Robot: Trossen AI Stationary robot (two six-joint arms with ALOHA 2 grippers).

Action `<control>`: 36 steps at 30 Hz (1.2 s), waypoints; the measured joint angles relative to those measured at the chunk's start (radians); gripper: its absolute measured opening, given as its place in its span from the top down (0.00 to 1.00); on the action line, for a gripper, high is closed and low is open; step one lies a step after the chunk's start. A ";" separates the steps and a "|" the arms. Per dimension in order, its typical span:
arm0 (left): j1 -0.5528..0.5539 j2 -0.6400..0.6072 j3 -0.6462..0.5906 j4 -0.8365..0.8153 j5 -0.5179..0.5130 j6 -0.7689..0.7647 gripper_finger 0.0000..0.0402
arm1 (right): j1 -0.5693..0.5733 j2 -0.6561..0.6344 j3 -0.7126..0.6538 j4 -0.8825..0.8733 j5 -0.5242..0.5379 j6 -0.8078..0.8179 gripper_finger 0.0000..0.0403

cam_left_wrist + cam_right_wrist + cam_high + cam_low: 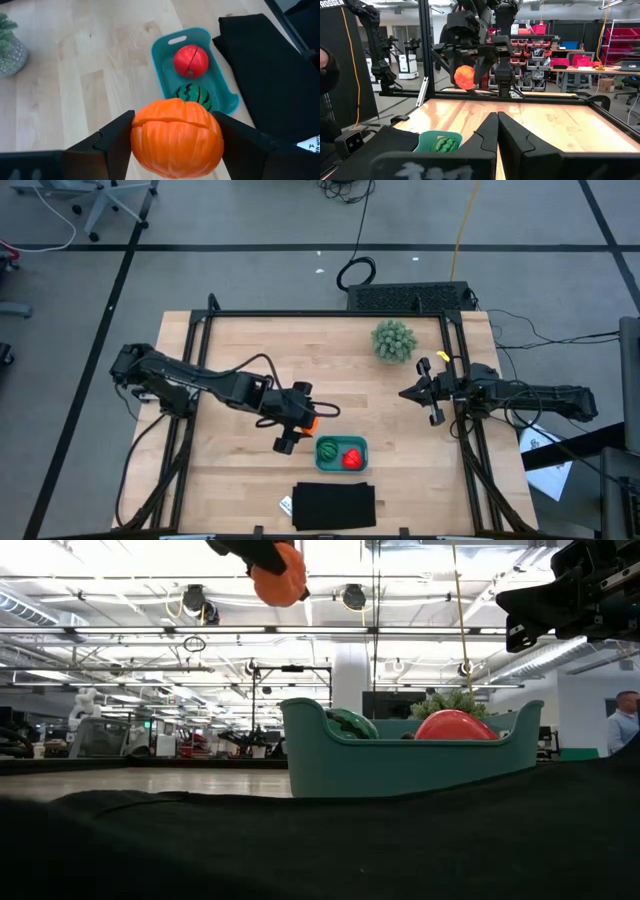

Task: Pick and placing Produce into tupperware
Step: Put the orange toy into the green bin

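My left gripper [305,420] is shut on the ribbed orange ball [176,137] and holds it in the air just left of the teal tupperware [322,464]. In the low view the ball [280,580] hangs high above the tupperware's left end [300,755]. Inside the tupperware lie the red roundish item [191,61] and the dark green striped one [194,95], side by side on its floor. My right gripper [408,394] waits shut above the table's right edge, pointing left. My left gripper pinches the orange ball between its two fingers, one on each of two opposite sides [135,142]. The fingers slant downward from the table's left. The ball is lifted clear of the table, its seam running across between the fingers.
A fuzzy pale-green plant [393,340] stands at the back right. A flat black rectangle [335,505] lies at the near edge below the tupperware, with a small white label [286,505] at its left. A person [625,720] shows in the room beyond.
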 joint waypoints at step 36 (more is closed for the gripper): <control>-0.004 0.160 0.001 0.525 0.045 0.005 0.39 | 0.000 0.001 0.000 -0.001 0.000 -0.005 1.00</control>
